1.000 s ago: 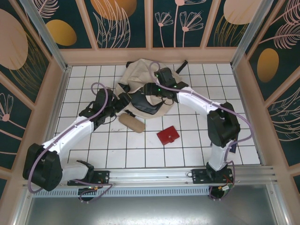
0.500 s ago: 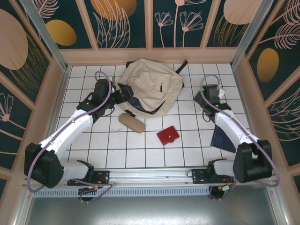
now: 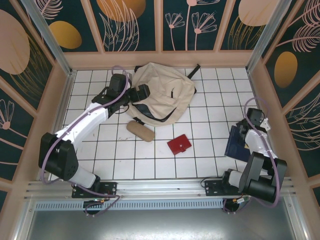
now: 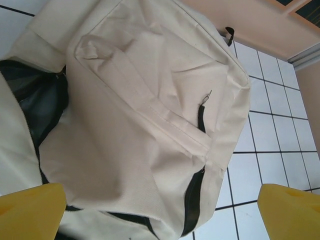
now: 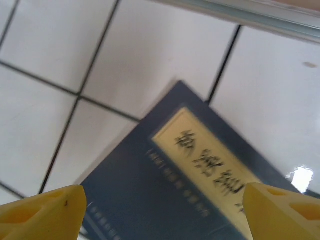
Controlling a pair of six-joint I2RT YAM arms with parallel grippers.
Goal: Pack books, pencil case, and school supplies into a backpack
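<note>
Right gripper (image 5: 160,210) now over the book; left gripper (image 4: 160,212) shifted up beside backpack (image 3: 165,87).

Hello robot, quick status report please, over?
Left gripper open over backpack. Right gripper open above navy book. Pencil case, red case on tiles, unpacked. Nothing blocks the book.

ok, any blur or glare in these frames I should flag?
Right wrist view: blurred, the pale label text on the thin dark navy-blue book smeared, plus a glare spot on the white tile at right. Left wrist view: cream-beige fabric backpack sharp, yellow fingertips soft at the bottom corners. Top external view: crisp, evenly lit, soft shadows only.
</note>
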